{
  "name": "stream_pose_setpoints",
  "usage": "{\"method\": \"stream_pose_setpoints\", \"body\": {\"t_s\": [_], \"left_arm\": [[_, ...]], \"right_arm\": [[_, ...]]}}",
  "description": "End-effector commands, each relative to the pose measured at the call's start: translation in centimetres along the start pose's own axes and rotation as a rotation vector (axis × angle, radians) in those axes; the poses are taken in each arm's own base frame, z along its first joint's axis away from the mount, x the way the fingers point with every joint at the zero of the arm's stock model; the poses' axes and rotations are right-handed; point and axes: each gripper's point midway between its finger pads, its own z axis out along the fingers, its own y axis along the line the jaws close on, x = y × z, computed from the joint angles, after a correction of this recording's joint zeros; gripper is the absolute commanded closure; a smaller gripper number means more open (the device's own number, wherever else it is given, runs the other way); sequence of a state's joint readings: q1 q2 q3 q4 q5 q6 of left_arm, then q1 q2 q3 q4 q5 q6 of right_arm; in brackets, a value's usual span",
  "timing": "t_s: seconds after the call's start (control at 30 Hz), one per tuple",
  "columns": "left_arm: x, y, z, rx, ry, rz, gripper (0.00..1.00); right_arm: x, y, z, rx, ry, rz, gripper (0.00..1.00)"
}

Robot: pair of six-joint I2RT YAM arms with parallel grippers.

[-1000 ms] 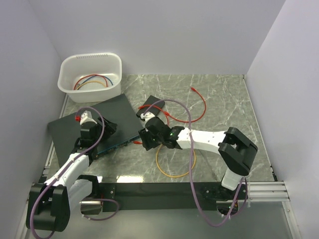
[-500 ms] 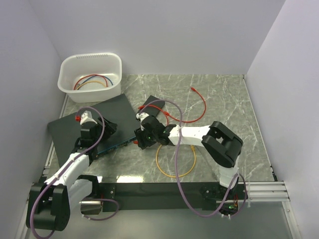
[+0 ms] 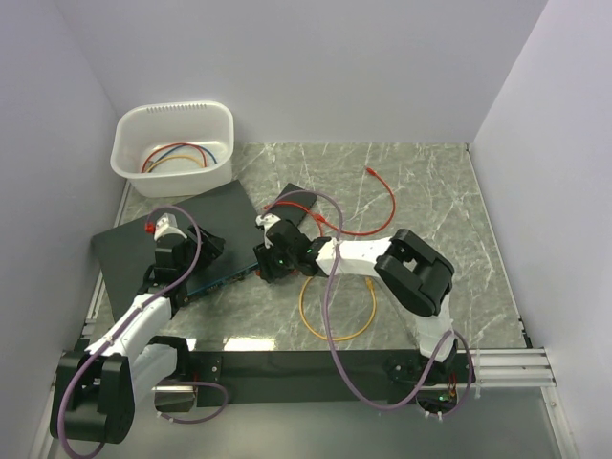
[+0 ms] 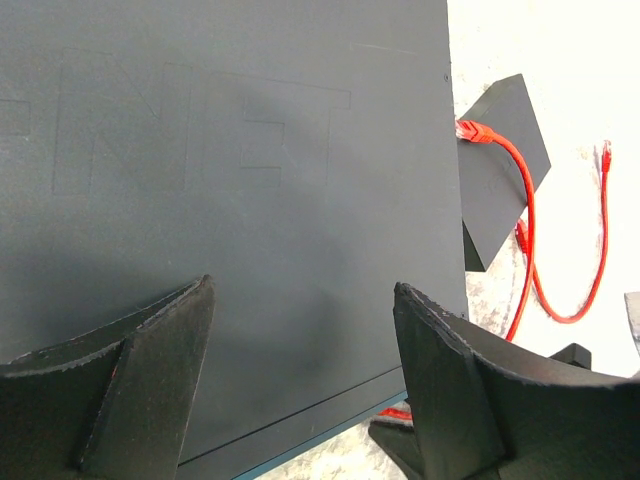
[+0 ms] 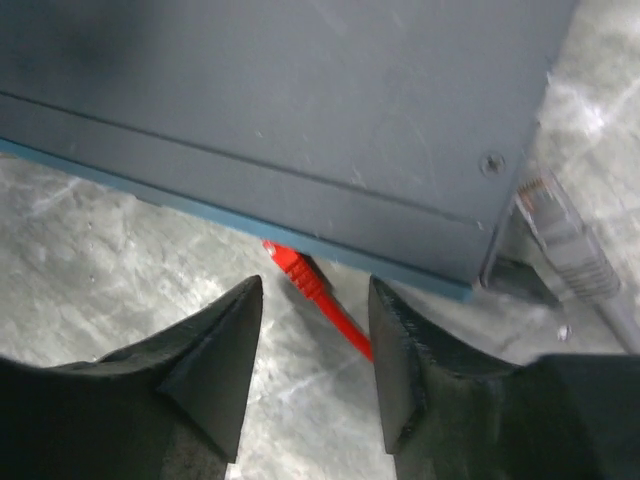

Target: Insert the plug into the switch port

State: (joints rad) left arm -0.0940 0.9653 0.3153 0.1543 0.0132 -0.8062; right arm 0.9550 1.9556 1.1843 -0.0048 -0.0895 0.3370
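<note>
Plug: tip hidden beneath switch front edge; seating indeterminable. Port row: too small to resolve. Grey connector: blurred, cable cut by frame edge.

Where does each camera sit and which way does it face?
Top external: above and behind, looking down on the table; left arm and right arm show.
Left wrist: over the switch, looking across its top; left gripper shows.
Right wrist: low, facing the switch's front edge and the plug; right gripper shows.
Shared: both wrist views show the switch.
</note>
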Motion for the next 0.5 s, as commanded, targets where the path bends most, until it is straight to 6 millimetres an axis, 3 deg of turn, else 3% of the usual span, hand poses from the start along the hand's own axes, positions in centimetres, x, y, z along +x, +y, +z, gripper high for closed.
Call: {"method": "stream_pose_setpoints", "body": {"t_s": [0.0,0.17,0.33,0.43,0.47], "left_arm": [[-0.6,-1.1,-0.2,0.051,-0.021,0.012,0.22],[-0.5,-1.1,-0.1,0.049,-0.017,0.015,0.22],[-0.5,-1.1,-0.1,0.05,-0.014,0.016,0.22],[-0.4,-1.0,0.0,0.046,-0.009,0.018,0.22],[-0.4,-1.1,0.0,0.048,-0.007,0.018,0.22]], "right_arm": [[0.7,0.3,1.0,-0.017,0.025,-0.01,0.5],[2.1,0.7,1.4,0.011,0.051,-0.041,0.67],[3.7,0.1,1.4,0.06,0.08,-0.038,0.77],[4.5,0.7,1.3,0.071,0.094,-0.064,0.84],[4.8,1.1,1.1,0.067,0.102,-0.074,0.9]]}}
